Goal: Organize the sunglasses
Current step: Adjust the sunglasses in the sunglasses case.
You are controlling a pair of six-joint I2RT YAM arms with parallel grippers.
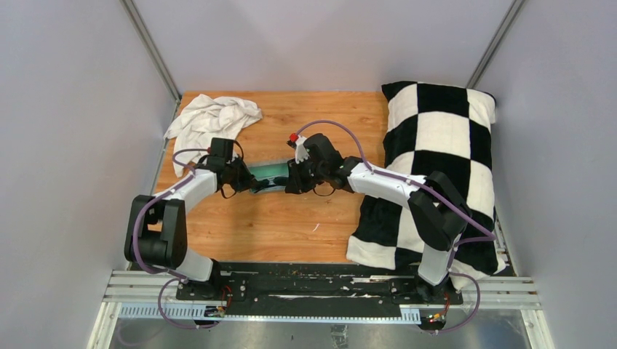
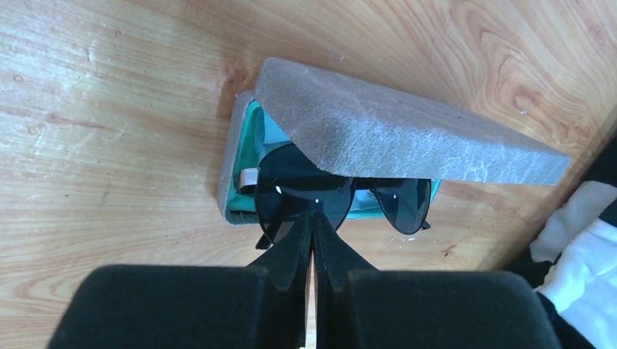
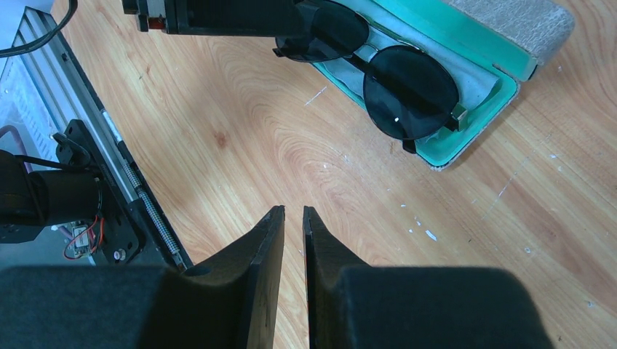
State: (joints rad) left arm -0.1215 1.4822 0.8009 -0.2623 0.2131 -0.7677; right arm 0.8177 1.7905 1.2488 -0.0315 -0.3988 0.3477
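The grey case (image 2: 407, 138) with teal lining (image 1: 271, 173) lies open on the wooden table between both grippers. Its lid hangs half over the tray. The sunglasses (image 2: 404, 203) lie across the case's near edge, partly under the lid. In the right wrist view the sunglasses (image 3: 407, 94) rest on a light blue cloth (image 3: 476, 76) inside the case (image 3: 466, 142). My left gripper (image 2: 313, 218) is shut on the rim of one lens. It shows in the top view (image 1: 244, 178). My right gripper (image 3: 293, 211) hovers over bare wood near the case, nearly shut with a narrow gap, and holds nothing.
A crumpled white towel (image 1: 215, 120) lies at the back left. A black-and-white checkered pillow (image 1: 436, 167) covers the table's right side. The arms' black base rail (image 1: 313, 280) runs along the near edge.
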